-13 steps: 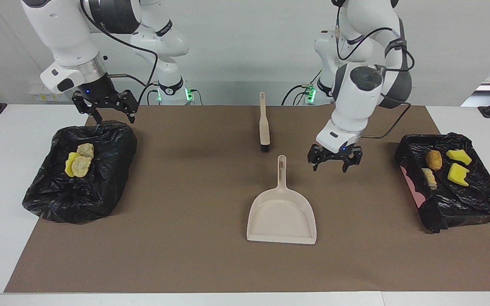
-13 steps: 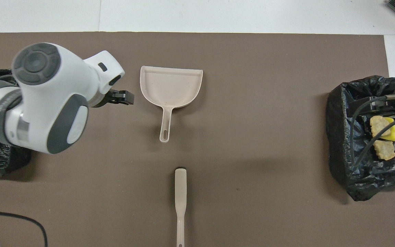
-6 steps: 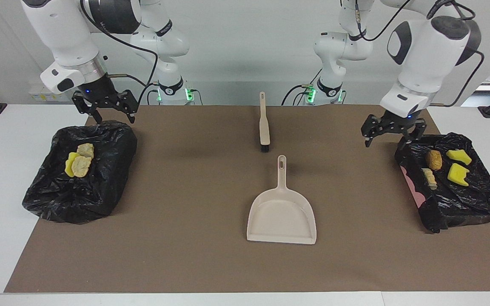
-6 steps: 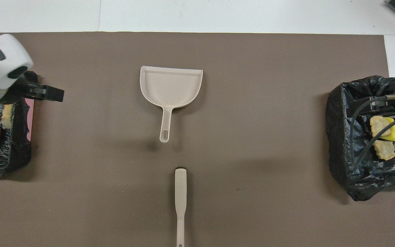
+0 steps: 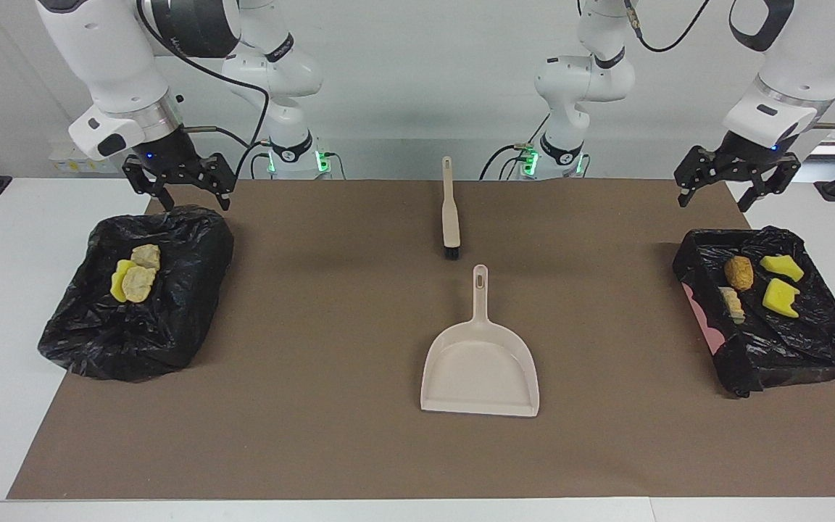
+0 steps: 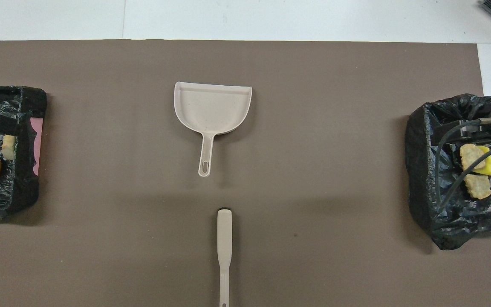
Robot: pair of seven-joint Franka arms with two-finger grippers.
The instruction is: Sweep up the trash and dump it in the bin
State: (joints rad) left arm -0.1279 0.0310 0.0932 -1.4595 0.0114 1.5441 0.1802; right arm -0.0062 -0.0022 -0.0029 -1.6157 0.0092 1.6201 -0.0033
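1. Handling guess: trash (image 5: 136,279) pieces look light, soft and squashy; take each across its middle. Three sit in the bin (image 5: 193,290) toward the right arm's end from the dustpan (image 5: 480,366), four in the bin (image 5: 809,348) toward the left arm's end.
2. Brush (image 5: 451,217) lies just nearer the robots than the dustpan.
3. Left gripper (image 5: 736,190), fingers apart, empty, has swung from beside the dustpan handle to over its bin, probably.
4. Right gripper (image 5: 187,194), fingers apart, empty, hasn't moved.
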